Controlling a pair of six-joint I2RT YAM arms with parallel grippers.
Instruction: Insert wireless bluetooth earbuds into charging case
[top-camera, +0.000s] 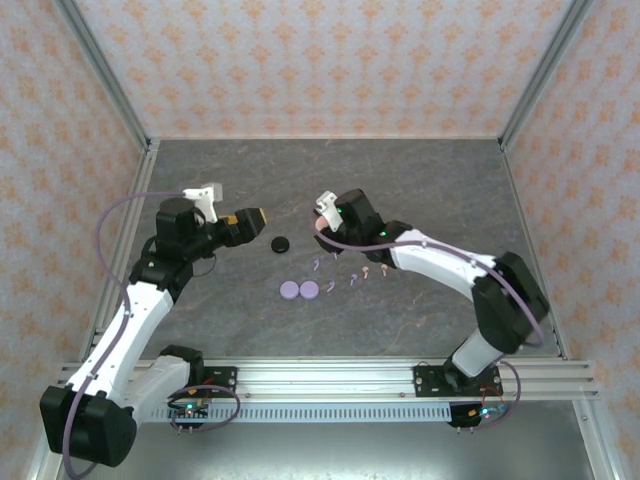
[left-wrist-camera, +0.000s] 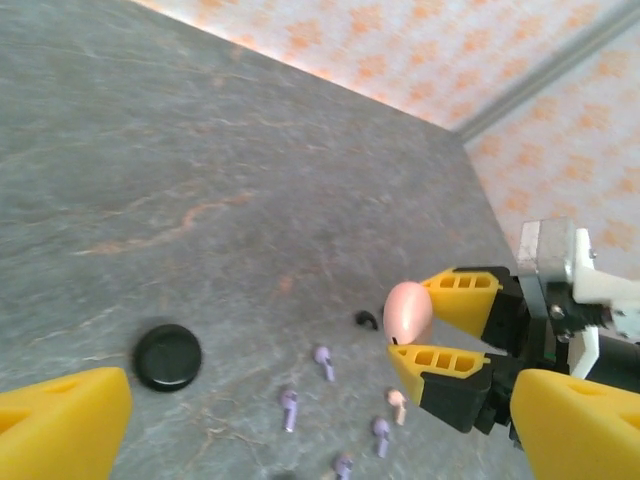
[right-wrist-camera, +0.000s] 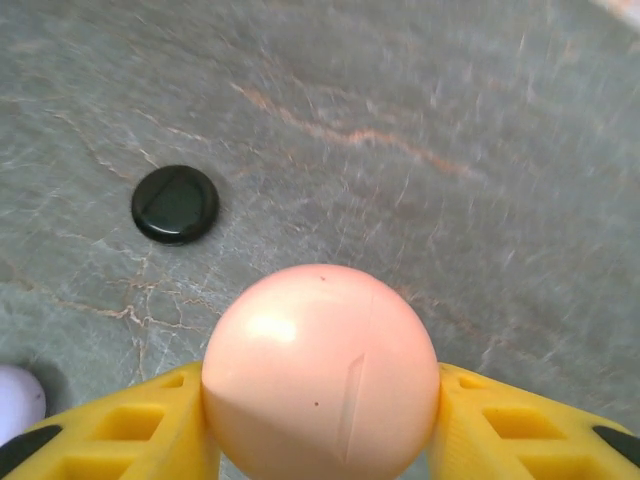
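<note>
Pink case (right-wrist-camera: 320, 350) pinched by its rim in right gripper (left-wrist-camera: 418, 322) — we would hold it steady; left gripper (top-camera: 255, 216) wide, empty — should meet lid seam (right-wrist-camera: 352, 385) squarely, slowly.

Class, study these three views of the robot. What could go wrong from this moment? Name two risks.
1. The right gripper pinches the round pink case by its curved rim, so it may slip out.
2. The tiny earbuds lie loose on the table nearby, and lowering the case could scatter them.

Overhead cam, 2 close wrist cams
</note>
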